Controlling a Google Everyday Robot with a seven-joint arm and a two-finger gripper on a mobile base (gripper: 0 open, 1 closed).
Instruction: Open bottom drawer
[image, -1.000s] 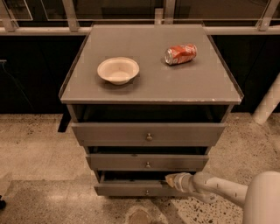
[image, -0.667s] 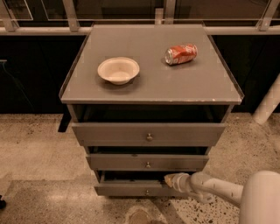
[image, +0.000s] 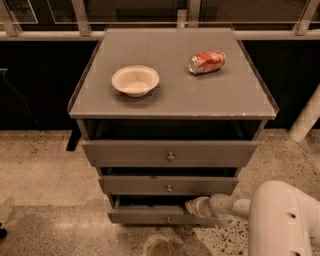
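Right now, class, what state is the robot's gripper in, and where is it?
Gripper: at the top right edge of the bottom drawer; closed; whether holding anything cannot be told.

The arm (image: 282, 222) is glossy white, built of smooth rounded shells. Its nearest segment is a broad, bulbous casing at the lower right, marked with two small dark spots, screws or holes. From it a slimmer white tube runs to a knobbly joint. The gripper (image: 192, 206), pale cream-tan at its tip, sits at the bottom drawer's (image: 145, 216) top edge, right of centre.
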